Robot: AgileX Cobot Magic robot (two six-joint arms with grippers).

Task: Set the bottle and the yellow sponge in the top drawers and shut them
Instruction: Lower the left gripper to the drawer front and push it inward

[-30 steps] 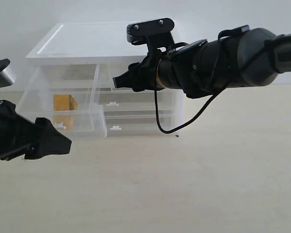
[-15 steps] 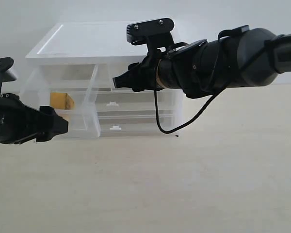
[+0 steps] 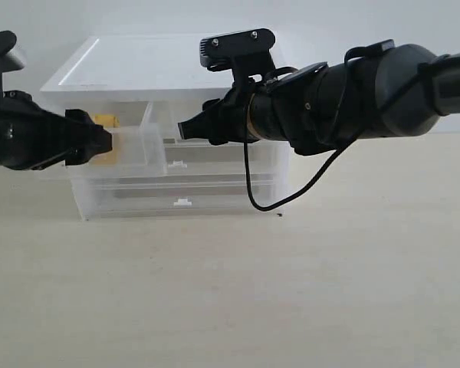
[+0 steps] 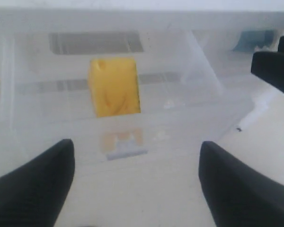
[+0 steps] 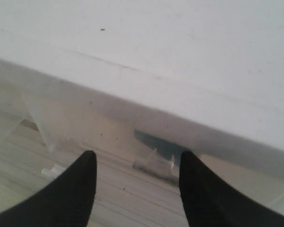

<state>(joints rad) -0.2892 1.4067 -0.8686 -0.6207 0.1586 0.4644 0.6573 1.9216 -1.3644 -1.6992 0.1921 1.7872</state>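
Note:
The yellow sponge [image 4: 114, 86] lies inside the left top drawer [image 3: 138, 146], whose front still stands a little out of the cabinet. My left gripper [image 3: 98, 143] is open against that drawer's front, its fingers either side of the small tab handle [image 4: 127, 152]. A teal-blue patch of the bottle [image 4: 253, 40] shows through the plastic of the right top drawer. My right gripper [image 3: 182, 130] is open just in front of that drawer, with its tab handle [image 5: 156, 165] between the fingertips. The sponge [image 3: 104, 120] also shows above the left fingers in the exterior view.
The translucent cabinet [image 3: 169, 65] stands at the back of the pale table, with two full-width drawers [image 3: 182, 202] below the top pair. The right arm and its cable [image 3: 291, 195] hang across the cabinet's right half.
The left gripper has risen and moved toward the cabinet, pushing the left top drawer with the sponge from far out to nearly in. The right arm has not moved.

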